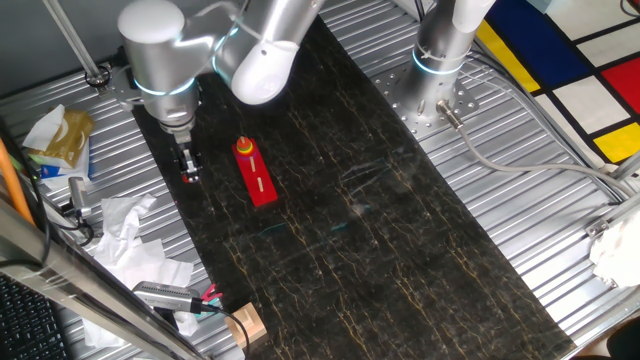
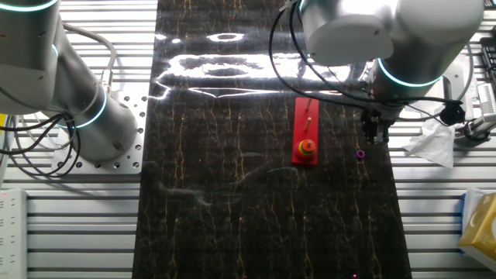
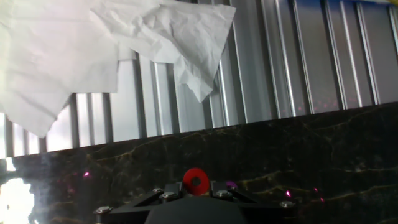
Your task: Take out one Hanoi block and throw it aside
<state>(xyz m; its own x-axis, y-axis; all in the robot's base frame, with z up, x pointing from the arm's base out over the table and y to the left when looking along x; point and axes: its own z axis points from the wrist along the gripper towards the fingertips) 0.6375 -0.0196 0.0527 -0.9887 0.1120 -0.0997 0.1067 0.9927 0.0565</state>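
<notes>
The gripper (image 1: 188, 168) hangs over the edge of the dark mat (image 1: 370, 240). The long red bar (image 1: 255, 173) lies close beside it on the mat. On its other side, crumpled paper (image 3: 93, 50) covers part of the ribbed metal table (image 3: 298, 62). Beyond the bar the mat lies bare.

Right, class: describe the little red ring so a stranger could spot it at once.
Start at the long dark mat, then go to its edge beside the crumpled paper, where the gripper hangs. The red ring sits between its fingertips: tiny, round, with a centre hole, unlike the long red bar nearby or the purple speck.
</notes>
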